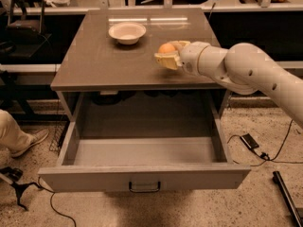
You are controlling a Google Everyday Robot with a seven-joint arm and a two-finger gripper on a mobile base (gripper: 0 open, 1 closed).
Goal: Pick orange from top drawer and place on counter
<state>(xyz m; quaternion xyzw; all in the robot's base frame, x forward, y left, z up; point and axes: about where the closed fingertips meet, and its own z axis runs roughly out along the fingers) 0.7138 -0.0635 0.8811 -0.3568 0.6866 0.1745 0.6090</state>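
Observation:
The orange (166,48) is held between the yellowish fingers of my gripper (168,55), above the right part of the counter (104,63). The gripper is shut on the orange and reaches in from the right on a white arm (246,70). The top drawer (142,150) is pulled wide open below the counter and shows nothing inside; its front panel carries a small dark handle (144,188).
A white bowl (127,32) stands on the counter's back left. A person's leg and shoe (19,136) are at the left of the cabinet. Cables and a small black box (249,141) lie on the floor at the right.

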